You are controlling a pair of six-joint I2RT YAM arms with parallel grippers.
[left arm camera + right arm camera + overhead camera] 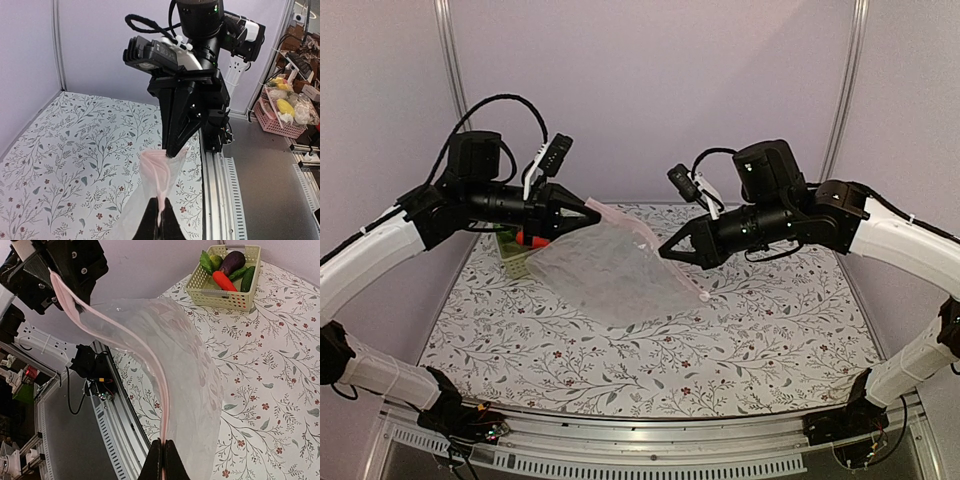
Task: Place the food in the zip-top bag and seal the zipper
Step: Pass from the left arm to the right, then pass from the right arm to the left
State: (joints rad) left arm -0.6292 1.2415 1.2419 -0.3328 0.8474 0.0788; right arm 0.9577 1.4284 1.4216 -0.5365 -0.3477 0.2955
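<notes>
Both pinching the zipper (pixel 162 420), left claw (pixel 582 207) and right claw (pixel 665 250) suspend the empty zip-top bag (pixel 610 265); advisable: hold the strip taut, untwisted.

White-shelled left arm (pixel 370 255) and right arm (pixel 900 240), black wrist housings (pixel 770 165), looping black cables (pixel 505 98)

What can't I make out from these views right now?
- Top view: basket and food are mostly hidden behind the left tool and the zip-top bag.
- All views: whether the zipper is open or pressed shut; the strip is too thin.
- Left wrist view: the bag body is cut off by the bottom edge; the basket is outside the frame.
</notes>
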